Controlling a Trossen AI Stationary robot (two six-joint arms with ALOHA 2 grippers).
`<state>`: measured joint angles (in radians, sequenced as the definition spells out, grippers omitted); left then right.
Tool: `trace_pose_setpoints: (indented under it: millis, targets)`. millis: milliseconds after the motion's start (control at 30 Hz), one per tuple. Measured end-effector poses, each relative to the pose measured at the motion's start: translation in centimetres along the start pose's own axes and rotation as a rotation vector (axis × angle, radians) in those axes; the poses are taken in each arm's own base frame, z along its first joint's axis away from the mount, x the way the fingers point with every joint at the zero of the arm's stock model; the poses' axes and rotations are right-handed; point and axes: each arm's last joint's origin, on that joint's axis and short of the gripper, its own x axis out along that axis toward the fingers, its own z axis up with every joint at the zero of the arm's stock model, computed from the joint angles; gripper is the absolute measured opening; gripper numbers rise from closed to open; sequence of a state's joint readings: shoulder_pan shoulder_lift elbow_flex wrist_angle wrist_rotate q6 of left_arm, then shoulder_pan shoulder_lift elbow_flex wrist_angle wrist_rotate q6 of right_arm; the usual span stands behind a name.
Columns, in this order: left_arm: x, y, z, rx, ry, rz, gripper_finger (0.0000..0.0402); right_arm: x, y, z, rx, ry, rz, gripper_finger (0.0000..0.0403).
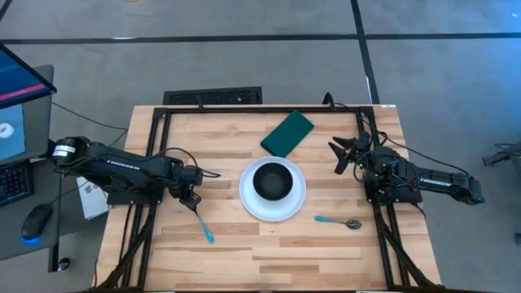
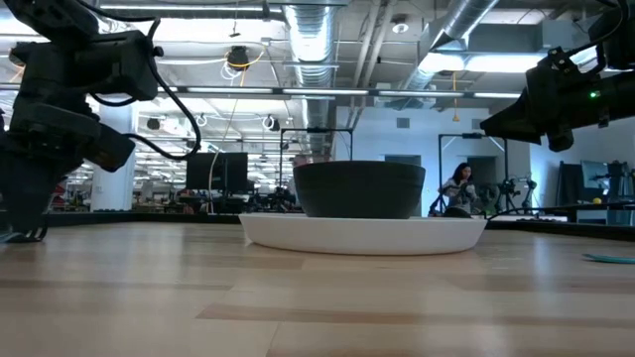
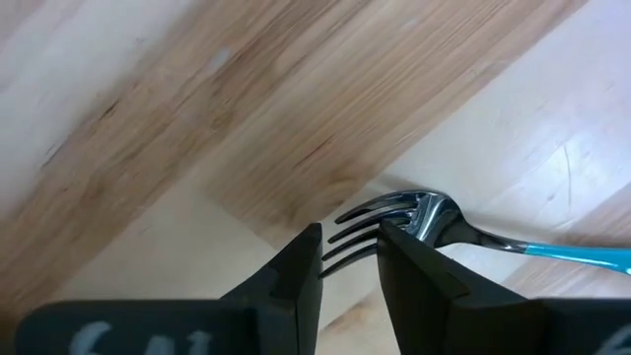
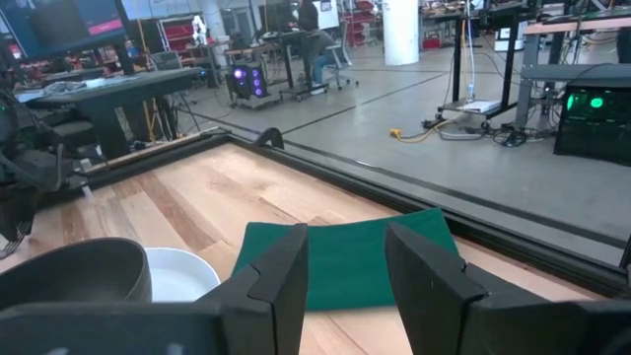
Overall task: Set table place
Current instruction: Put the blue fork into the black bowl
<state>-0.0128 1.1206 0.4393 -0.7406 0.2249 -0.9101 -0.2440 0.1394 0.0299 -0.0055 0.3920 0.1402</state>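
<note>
**Operator:** I see the large light-wood butcher-block table point(image 1: 269, 244) with its black metal frame from straight above. Near its middle sits a round white plate point(image 1: 273, 208), and a dark, near-black bowl point(image 1: 272, 181) stands on that plate.

**Listener:** Where are the arms?

**Operator:** My left gripper point(image 1: 193, 198) is low over the table on the plate's left side. In its wrist view the two dark fingers point(image 3: 296, 276) are only slightly open, with the silver tines of a fork with a light-blue handle point(image 3: 419, 222) lying on the wood between and just past their tips. From above, the fork's blue handle runs away from the gripper toward the table's near edge.

**Listener:** And the right arm?

**Operator:** My right gripper point(image 1: 346, 152) hangs above the table on the plate's right side, well apart from the dishes. Its fingers point(image 4: 276, 281) are partly open and hold nothing. Past them I see a dark green rectangular cloth napkin point(image 4: 355, 258) lying flat by the table's far edge, turned at an angle, just beyond the plate.

**Listener:** Anything else on the table?

**Operator:** A spoon with a light-blue handle and a silver bowl point(image 1: 338, 221) lies on the wood to the right of the plate, near the right arm's base. In the level view a person point(image 2: 459, 185) is in the room far behind the table.
</note>
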Motion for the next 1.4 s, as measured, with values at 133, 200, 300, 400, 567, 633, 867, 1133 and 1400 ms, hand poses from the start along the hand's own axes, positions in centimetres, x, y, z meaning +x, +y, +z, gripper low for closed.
trace_pose_setpoints:
  millis: [133, 200, 300, 400, 567, 633, 867, 1133, 1400]
  targets:
    - [0.0, 0.0, 0.0, 0.009, -0.002, 0.001, 0.0085, 0.0, 0.0, 0.0, 0.000, 0.000, 0.000, 0.0159]
    - [0.0, 0.0, 0.0, 0.010, -0.004, -0.002, 0.0085, 0.0, 0.0, 0.0, 0.000, 0.000, 0.000, 0.0159]
    - [0.0, -0.1, 0.1, 0.013, -0.014, -0.014, 0.0084, 0.0, 0.0, 0.0, 0.000, 0.000, 0.000, 0.0159]
    - [0.0, -0.4, 0.3, 0.020, -0.034, -0.037, 0.0084, 0.0, 0.0, 0.0, 0.000, 0.000, 0.000, 0.0159]
    - [0.0, -0.7, 0.5, 0.028, -0.056, -0.067, 0.0065, 0.0, 0.0, 0.0, 0.000, 0.000, 0.000, 0.0159]
    - [0.0, -0.8, 0.6, 0.031, -0.062, -0.079, 0.0046, 0.0, 0.0, 0.0, 0.000, 0.000, 0.000, 0.0159]
    - [-0.2, -1.7, 1.2, 0.075, -0.127, -0.175, 0.0008, 0.0, 0.0, 0.0, -0.008, 0.000, 0.000, 0.0159]
    - [-2.2, -3.9, 2.9, 0.179, -0.336, -0.288, 0.0001, 0.0, 0.0, 0.0, -0.008, 0.000, 0.000, 0.0159]
    - [-6.9, -6.8, 4.5, 0.325, -0.477, -0.388, 0.0001, 0.0, 0.0, 0.0, 0.016, 0.000, 0.000, 0.0159]
